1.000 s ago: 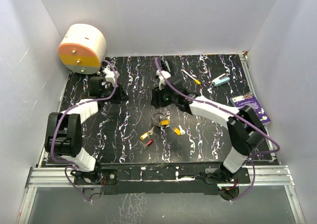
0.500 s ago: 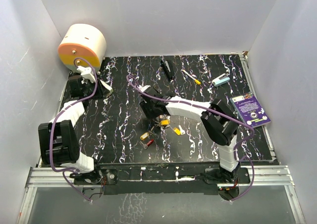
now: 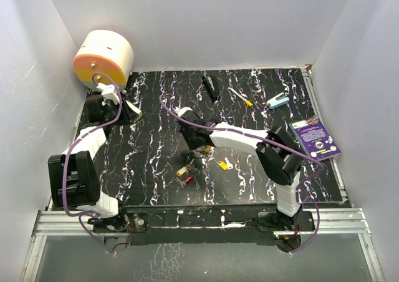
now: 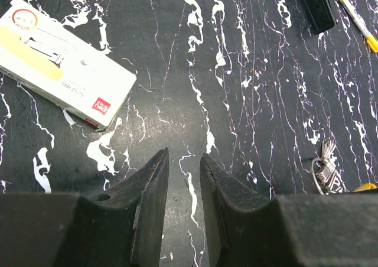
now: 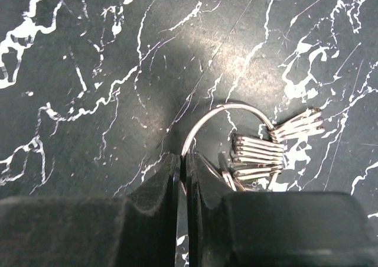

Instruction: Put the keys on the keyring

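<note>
Black marbled tabletop [image 3: 156, 163], veined white, is enclosed by plain white walls [image 3: 206, 26]. A cream cylindrical drum with an orange band [image 3: 103, 60] is seen at the far left corner. A flat white cardboard box with a small red label [image 4: 62, 63] is noted near it. Toward the far edge are ranged a black pen-like tool [image 3: 211, 87], a yellow-tipped white stick [image 3: 240, 97] and a small pale-blue object [image 3: 278, 101]. A purple printed card [image 3: 317, 138] is laid at the right edge.

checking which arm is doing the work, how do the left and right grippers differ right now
The right gripper is shut on the keyring; the left gripper holds nothing, its jaws slightly apart. The right gripper is at mid-table; the left gripper sits at the far left near a white box. Both face the black marbled table.
</note>
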